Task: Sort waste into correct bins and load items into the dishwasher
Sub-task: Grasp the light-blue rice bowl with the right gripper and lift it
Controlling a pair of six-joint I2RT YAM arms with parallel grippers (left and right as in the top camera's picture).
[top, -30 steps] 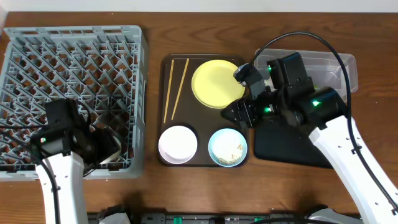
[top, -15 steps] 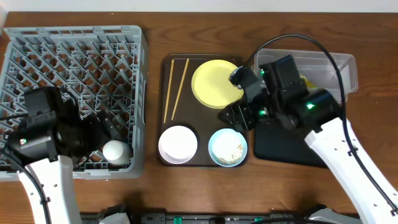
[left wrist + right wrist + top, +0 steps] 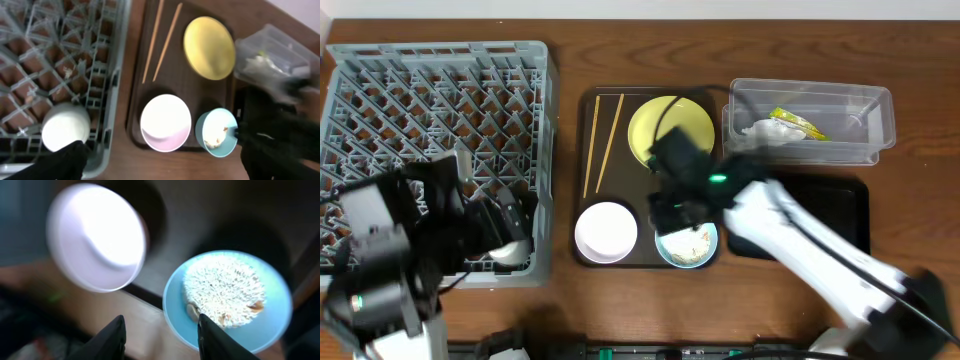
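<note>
— Right arm has swung from right of the brown tray to over its front-right corner. And its hand?
— The right hand is partly open and holds nothing, just above the light-blue bowl with rice grains in it.
— And the left?
— The left hand has drawn back, fingers parted and empty. The white cup sits in the dish rack, left of the tray.

The right gripper hangs over the blue bowl. A small white cup sits in the big grey rack.
</note>
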